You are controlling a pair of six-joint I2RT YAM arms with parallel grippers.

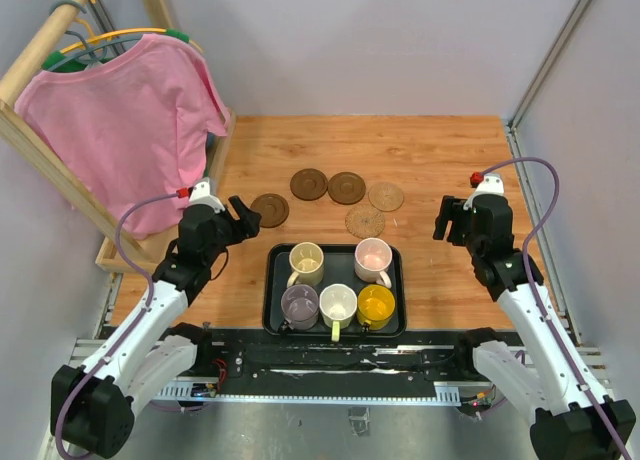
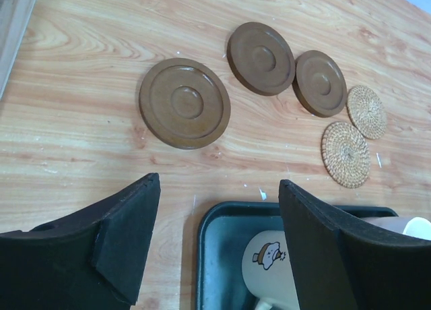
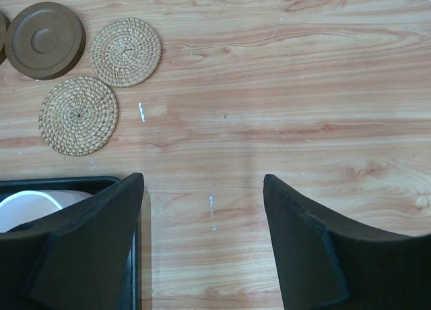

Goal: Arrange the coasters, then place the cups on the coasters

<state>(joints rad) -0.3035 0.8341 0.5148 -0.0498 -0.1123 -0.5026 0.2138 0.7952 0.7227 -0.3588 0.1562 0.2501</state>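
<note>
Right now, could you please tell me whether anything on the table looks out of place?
Nothing is spilled or damaged. The coasters lie in a ragged cluster beyond the tray, not a neat row; the mugs all stand upright in it.

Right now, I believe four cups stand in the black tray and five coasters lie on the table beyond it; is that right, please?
Not quite: five cups, not four, stand in the black tray, as the top external view shows; the five coasters are right.

The cream cup (image 2: 269,269) runs off the bottom edge, and so does the black tray (image 2: 209,256). The right gripper's finger (image 3: 87,249) hides most of the pale cup (image 3: 27,205).
</note>
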